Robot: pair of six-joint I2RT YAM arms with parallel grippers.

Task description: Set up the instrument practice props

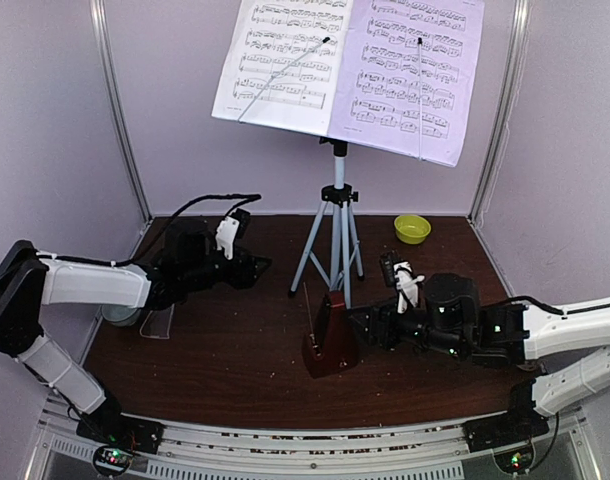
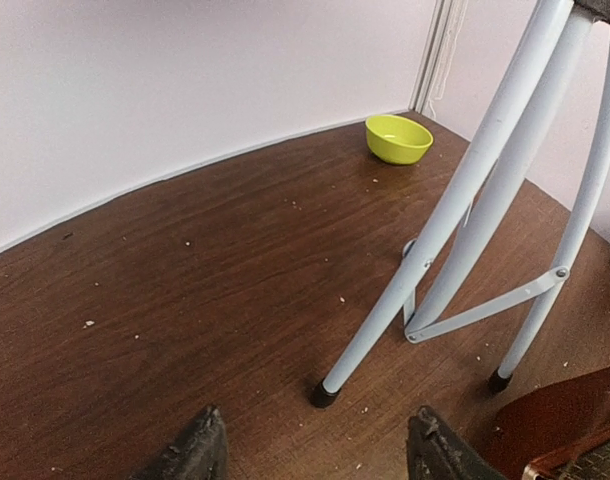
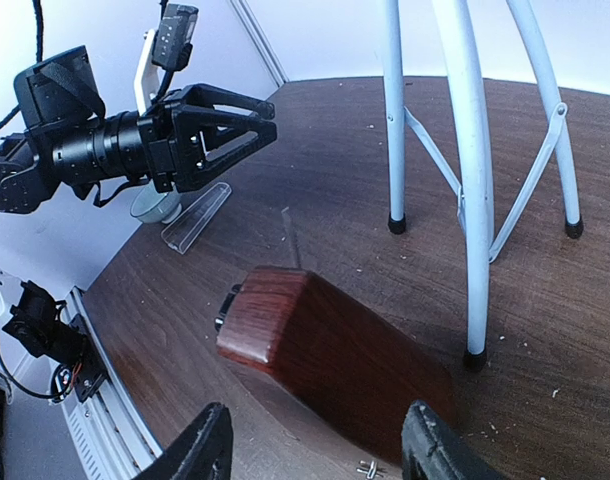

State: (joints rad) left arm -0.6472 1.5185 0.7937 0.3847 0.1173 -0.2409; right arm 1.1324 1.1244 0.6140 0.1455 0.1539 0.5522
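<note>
Red-brown metronome (image 1: 330, 345) beside tripod (image 1: 337, 235); 2 pages (image 1: 353, 66) above; left jaws, right jaws open, empty.

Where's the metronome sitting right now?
In the top view, the metronome stands near the middle of the table, on the near side of the tripod legs. It is just left of the right gripper.

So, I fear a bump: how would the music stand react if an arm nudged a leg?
Probably top-heavy: the music stand carries broad sheet-music pages high above closely set legs, so it may tip. Those thin tubes look light, and the black foot caps may grip the table rather than slide.
</note>
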